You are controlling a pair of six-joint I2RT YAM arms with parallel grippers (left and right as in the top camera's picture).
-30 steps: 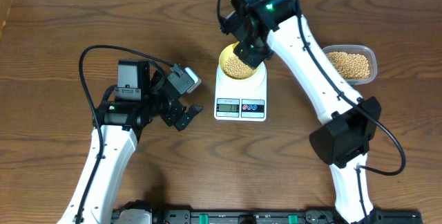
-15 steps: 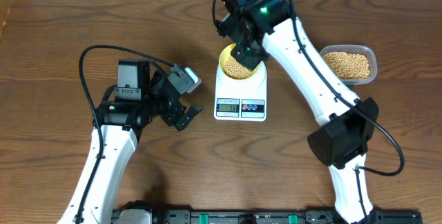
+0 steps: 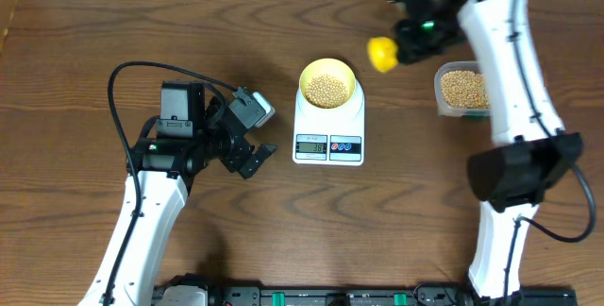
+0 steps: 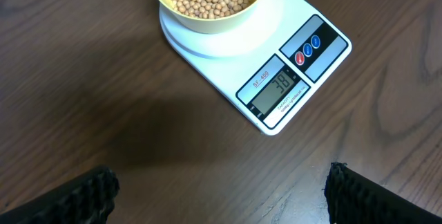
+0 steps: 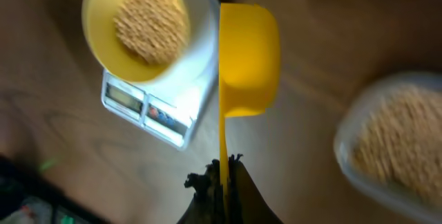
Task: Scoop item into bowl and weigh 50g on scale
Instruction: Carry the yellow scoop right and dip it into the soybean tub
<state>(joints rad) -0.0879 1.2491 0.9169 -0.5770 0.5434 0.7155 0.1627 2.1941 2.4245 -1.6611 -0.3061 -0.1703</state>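
**Scoop held between bowl and tub**

Overhead: the bowl [image 3: 327,63] of beans [image 3: 327,87] sits on the scale [image 3: 328,145] at mid-desk [image 3: 94,23]. The right end effector [image 3: 404,45] holds a yellow scoop [image 3: 381,54] between the bowl and the bean tub [image 3: 455,98].

Left wrist: the left end effector [image 4: 219,193] is spread wide and empty. The display [image 4: 280,84] reads 38.

Right wrist (blurred): fingers [image 5: 204,186] pinch the scoop handle [image 5: 222,141].

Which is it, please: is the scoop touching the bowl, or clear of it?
Apart. The overhead view shows the scoop off to the right of the bowl, with brown table showing plainly between them.
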